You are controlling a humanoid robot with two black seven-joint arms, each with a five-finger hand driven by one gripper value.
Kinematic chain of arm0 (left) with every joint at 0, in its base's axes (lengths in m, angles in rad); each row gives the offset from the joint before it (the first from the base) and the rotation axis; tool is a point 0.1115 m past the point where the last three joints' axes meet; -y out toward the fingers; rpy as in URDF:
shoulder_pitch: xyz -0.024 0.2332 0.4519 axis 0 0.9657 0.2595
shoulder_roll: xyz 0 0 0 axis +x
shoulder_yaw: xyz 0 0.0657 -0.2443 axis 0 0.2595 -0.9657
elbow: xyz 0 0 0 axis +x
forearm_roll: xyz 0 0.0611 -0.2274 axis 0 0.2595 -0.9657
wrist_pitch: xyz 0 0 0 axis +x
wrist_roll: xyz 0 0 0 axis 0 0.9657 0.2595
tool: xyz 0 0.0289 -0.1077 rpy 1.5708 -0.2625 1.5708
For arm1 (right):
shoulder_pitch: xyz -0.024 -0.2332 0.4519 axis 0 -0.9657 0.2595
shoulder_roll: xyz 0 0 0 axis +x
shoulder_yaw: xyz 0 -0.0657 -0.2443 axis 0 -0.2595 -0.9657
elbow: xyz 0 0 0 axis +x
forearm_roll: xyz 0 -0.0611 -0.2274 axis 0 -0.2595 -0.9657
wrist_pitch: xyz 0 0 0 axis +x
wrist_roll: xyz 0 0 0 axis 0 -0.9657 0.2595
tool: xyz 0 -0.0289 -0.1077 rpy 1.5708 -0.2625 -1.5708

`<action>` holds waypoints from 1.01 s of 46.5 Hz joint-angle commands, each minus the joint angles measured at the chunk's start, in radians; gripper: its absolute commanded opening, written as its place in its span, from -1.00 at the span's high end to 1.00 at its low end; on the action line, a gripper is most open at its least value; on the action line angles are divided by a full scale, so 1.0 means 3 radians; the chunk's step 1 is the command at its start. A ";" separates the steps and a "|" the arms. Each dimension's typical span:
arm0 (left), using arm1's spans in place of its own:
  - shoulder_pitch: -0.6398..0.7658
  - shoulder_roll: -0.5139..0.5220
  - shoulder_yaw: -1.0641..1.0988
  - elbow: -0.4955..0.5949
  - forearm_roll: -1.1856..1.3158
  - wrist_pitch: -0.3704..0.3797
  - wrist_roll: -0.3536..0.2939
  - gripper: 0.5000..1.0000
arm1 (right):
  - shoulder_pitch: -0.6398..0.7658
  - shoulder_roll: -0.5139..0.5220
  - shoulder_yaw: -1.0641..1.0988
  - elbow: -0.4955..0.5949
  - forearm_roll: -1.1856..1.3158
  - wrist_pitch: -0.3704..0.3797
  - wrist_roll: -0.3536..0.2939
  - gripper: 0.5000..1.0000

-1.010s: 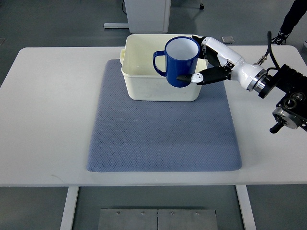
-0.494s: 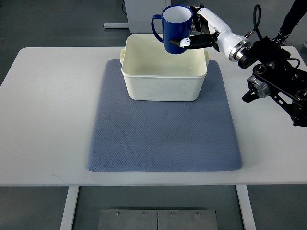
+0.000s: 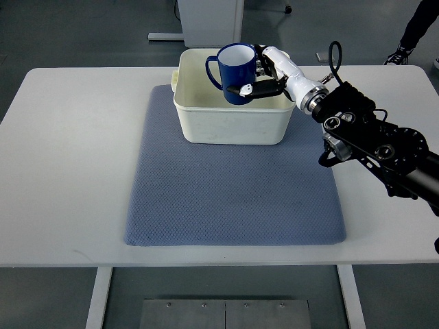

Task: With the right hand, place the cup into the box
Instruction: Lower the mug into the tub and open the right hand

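The right robot hand (image 3: 264, 74) pinches the blue cup (image 3: 233, 65) by its wall over the box (image 3: 233, 116); stiff, smooth, probably light (handle free)

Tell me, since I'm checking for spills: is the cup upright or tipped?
Upright: the cup shows its open mouth facing up, held by the right hand over the box.

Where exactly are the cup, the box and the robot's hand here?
Cup (image 3: 233, 86), top view, on its blue outer wall.
Box (image 3: 230, 125), top view, on its near white wall.
Right hand (image 3: 269, 74), top view, on the fingers wrapped round the cup.
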 commanded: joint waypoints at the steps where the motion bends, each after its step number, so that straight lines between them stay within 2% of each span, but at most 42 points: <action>1: 0.0000 0.0000 0.0000 0.0000 -0.0001 0.0000 0.0000 -1.00 | -0.0012 0.0022 -0.0013 0.0005 0.0001 -0.0001 0.0003 1.00; 14: 0.0000 0.0000 0.0000 0.0000 -0.0001 0.0000 0.0000 -1.00 | -0.0012 0.0042 -0.0003 -0.0020 0.0006 -0.0001 0.0054 1.00; 15: 0.0000 0.0000 0.0000 0.0000 -0.0001 0.0000 0.0000 -1.00 | -0.0012 0.0037 -0.0003 -0.0020 0.0006 -0.0001 0.0060 0.72; 18: 0.0000 0.0000 0.0000 0.0000 -0.0001 0.0000 0.0000 -1.00 | -0.0022 0.0037 -0.0003 -0.0015 0.0006 -0.0001 0.0095 -0.53; 19: 0.0000 0.0000 0.0000 0.0000 -0.0001 0.0000 0.0000 -1.00 | -0.0027 0.0037 0.0002 -0.0015 0.0006 -0.0001 0.0116 -0.65; 24: 0.0000 0.0000 0.0000 0.0000 -0.0001 0.0000 0.0000 -1.00 | -0.0027 0.0037 0.0003 -0.0015 0.0006 -0.0001 0.0182 -0.88; 33: 0.0000 0.0000 0.0000 0.0000 -0.0001 0.0000 0.0000 -1.00 | -0.0048 0.0032 -0.0003 -0.0010 0.0011 -0.0001 0.0182 -0.97; 47: 0.0000 0.0000 0.0000 0.0000 -0.0001 0.0000 0.0000 -1.00 | -0.0032 -0.0065 0.0003 0.0071 0.0021 0.0004 0.0182 -0.97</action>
